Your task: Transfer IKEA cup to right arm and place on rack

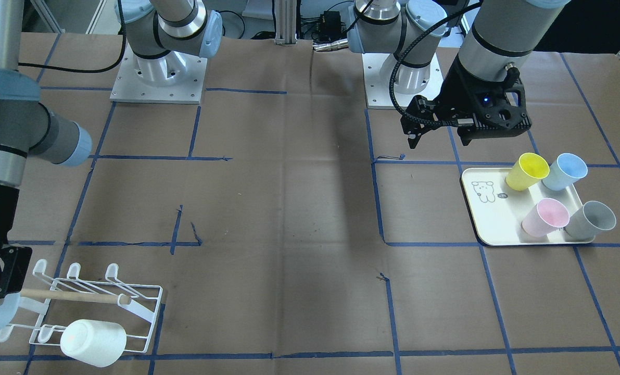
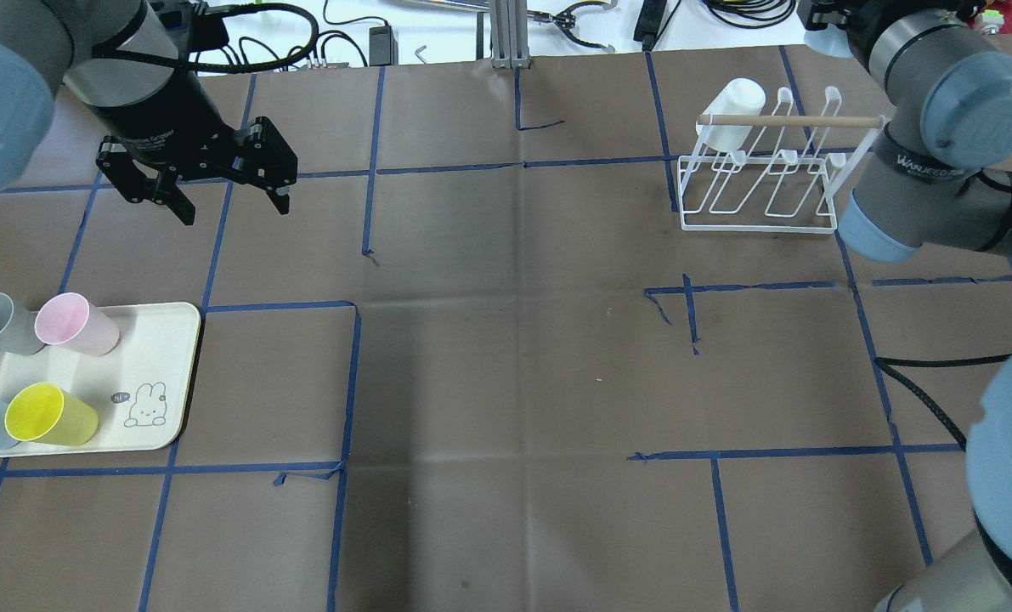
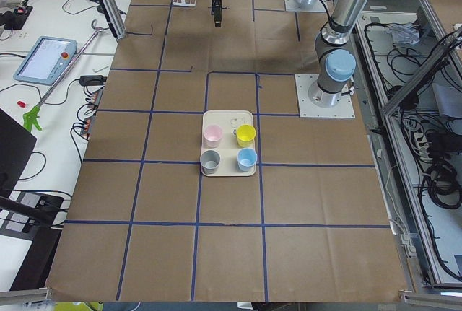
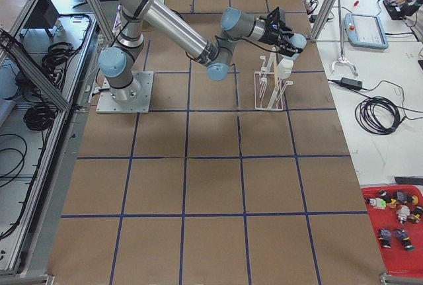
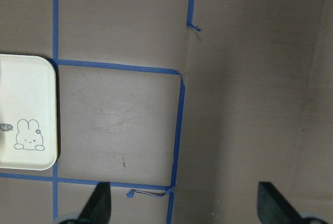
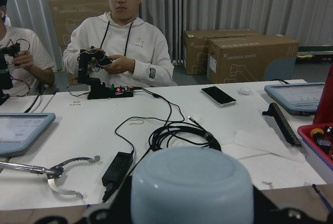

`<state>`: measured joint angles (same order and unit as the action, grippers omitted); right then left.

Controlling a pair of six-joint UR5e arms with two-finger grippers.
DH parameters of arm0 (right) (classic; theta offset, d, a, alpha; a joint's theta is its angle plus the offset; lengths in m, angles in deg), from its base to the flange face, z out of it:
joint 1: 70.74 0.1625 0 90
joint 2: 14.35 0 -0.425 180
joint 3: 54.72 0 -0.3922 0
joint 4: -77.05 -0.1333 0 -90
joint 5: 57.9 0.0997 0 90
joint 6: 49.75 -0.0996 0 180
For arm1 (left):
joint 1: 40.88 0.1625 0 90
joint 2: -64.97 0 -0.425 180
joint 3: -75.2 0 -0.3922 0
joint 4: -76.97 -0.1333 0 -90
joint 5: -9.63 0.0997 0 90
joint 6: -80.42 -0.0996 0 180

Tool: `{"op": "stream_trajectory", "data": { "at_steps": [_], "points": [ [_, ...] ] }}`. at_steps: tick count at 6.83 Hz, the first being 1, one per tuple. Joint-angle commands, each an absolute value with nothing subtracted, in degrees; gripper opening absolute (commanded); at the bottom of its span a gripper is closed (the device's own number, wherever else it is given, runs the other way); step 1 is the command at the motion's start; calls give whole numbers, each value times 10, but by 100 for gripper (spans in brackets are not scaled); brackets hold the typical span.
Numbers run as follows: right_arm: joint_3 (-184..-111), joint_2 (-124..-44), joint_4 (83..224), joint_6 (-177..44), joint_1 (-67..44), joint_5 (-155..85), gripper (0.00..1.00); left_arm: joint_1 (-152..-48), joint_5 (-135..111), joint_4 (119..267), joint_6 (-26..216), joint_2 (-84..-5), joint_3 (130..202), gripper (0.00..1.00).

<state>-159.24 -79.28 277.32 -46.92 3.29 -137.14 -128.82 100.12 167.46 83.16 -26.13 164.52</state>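
Note:
My right gripper (image 6: 191, 211) is shut on a pale blue cup (image 6: 191, 185), bottom toward the camera. In the front-facing view the cup (image 1: 1, 313) hangs at the view's left edge, beside the end of the white wire rack (image 1: 133, 304) and its wooden rod (image 1: 75, 297). A white cup (image 1: 93, 341) sits upturned on the rack's prongs; it also shows in the overhead view (image 2: 733, 106). My left gripper (image 2: 227, 200) is open and empty, above the table beyond the tray; its fingertips (image 5: 99, 206) stand wide apart in the left wrist view.
A cream tray (image 1: 492, 219) with a rabbit drawing holds a yellow cup (image 1: 527, 171), a blue cup (image 1: 565, 172), a pink cup (image 1: 545, 217) and a grey cup (image 1: 592, 219). Blue tape lines cross the brown table. Two operators sit past the far edge.

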Motion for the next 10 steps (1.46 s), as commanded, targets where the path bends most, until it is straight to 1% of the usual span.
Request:
{"op": "stream_trajectory", "data": {
  "at_steps": [1,6,8,9,10],
  "points": [
    [-1576,-739,2811,-465,10,-1371,10,-1289,1000,1672,833,-262,1645,99],
    [-1576,-682,2871,-466,4,-1372,9,-1289,996,1666,833,-259,1650,99],
    [-1590,-679,2881,-466,5,-1372,9,-1289,996,1664,833,-259,1652,99],
    [-1599,-684,2880,-463,5,-1372,11,-1289,996,1664,833,-259,1652,99],
    [-1603,-683,2880,-463,5,-1374,27,-1289,996,1664,833,-259,1652,99]
  ]
}}
